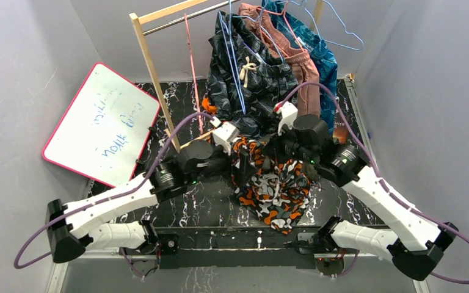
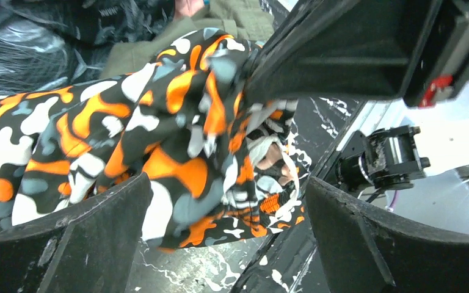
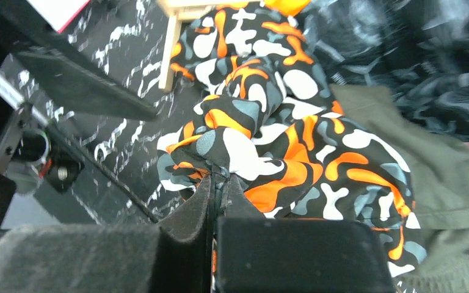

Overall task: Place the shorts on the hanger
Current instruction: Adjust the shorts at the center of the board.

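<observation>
Firmly, the right tool (image 3: 217, 183) pinches a fold of the soft, light shorts (image 1: 275, 189) over the desk (image 1: 207, 201); the left tool (image 2: 226, 189) gapes open, the waistband probably its best hold.

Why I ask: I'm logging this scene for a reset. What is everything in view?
camouflage shorts: one, orange, black, white and grey, mid-table
olive-green shorts: one, against the camouflage shorts
navy patterned shorts: one, white drawstring, hanging on the rack
reddish-brown garment: one, hanging right of the navy pair
teal garment: one, hanging furthest right
light-blue hanger: one bare, rack's right end
pink hanger: one, hanging at rack's left
rack: one, pale wood, at the back
whiteboard: one, pink-framed, leaning at left
table: one, black marbled
left hand: open, fingers either side of the camouflage shorts
right hand: shut on the camouflage shorts
</observation>
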You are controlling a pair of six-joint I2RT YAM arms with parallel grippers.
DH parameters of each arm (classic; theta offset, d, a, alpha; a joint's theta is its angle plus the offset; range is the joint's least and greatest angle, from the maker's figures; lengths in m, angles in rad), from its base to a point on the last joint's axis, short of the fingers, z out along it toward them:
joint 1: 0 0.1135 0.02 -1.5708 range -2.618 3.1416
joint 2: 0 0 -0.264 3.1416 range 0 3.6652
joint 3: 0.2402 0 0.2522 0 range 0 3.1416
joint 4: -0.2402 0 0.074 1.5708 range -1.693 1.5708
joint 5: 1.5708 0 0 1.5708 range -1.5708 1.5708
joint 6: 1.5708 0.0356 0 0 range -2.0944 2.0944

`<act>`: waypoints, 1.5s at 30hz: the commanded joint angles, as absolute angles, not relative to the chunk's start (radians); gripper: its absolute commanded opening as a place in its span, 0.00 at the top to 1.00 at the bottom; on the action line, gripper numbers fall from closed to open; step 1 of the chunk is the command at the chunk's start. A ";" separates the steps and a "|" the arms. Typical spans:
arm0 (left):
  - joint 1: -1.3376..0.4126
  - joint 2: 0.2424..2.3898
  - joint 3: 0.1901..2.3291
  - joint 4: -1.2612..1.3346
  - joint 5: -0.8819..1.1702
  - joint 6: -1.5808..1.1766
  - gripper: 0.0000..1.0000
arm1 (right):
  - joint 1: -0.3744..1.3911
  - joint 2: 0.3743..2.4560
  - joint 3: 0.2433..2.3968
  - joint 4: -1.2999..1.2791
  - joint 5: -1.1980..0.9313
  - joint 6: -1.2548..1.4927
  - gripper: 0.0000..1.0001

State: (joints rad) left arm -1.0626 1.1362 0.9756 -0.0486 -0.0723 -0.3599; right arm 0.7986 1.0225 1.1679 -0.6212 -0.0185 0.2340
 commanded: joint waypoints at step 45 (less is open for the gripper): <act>-1.113 1.335 0.801 0.427 0.092 -0.475 0.02 | 0.795 0.690 1.157 -0.276 0.425 0.785 1.00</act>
State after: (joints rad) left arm -1.0897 1.3247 0.7933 0.3737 0.1284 -0.5179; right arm 0.7982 0.7067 1.1618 -0.3752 0.4061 0.7647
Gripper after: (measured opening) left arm 0.983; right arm 0.039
